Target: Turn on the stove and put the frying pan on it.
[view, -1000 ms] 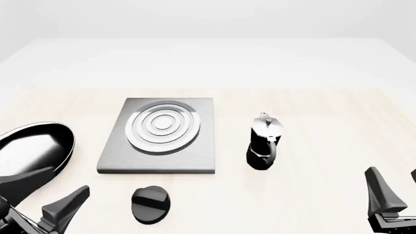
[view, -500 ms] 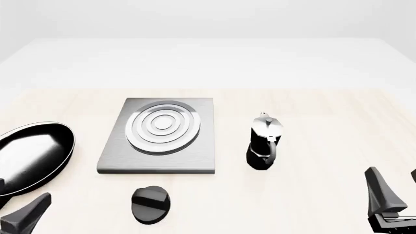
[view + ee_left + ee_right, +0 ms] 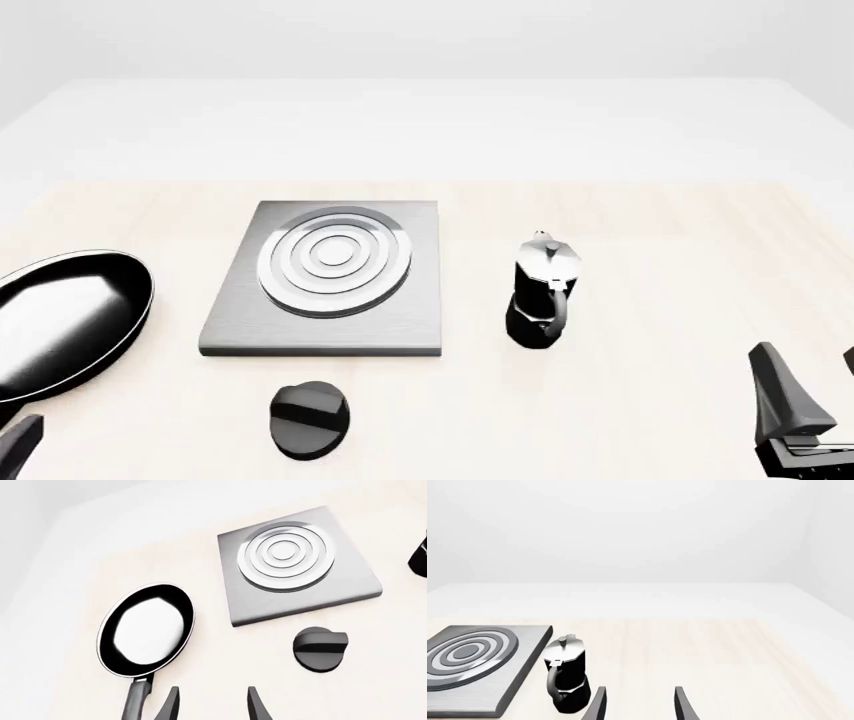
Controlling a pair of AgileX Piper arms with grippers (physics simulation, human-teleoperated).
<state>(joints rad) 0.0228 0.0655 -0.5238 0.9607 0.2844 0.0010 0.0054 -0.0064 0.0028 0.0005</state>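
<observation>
The stove (image 3: 320, 310) is a grey slab with silver rings, lying left of the table's middle; its black knob (image 3: 308, 420) lies apart, just in front of it. The black frying pan (image 3: 67, 320) rests on the table at the far left, handle pointing toward me. In the left wrist view my left gripper (image 3: 212, 706) stands open and empty beside the pan's handle (image 3: 137, 700), with the pan (image 3: 147, 630), stove (image 3: 293, 565) and knob (image 3: 320, 648) ahead. Only one left fingertip (image 3: 19, 440) shows in front. My right gripper (image 3: 811, 388) hangs open and empty at the lower right.
A black-and-silver moka pot (image 3: 543, 290) stands upright just right of the stove, between it and my right gripper (image 3: 639, 706); it shows too in the right wrist view (image 3: 566, 675). The light wooden table ends at a pale edge beyond the stove.
My left gripper has drawn back toward the lower left corner, nearly leaving the front view. The pan, stove, knob, moka pot and right arm have not moved.
</observation>
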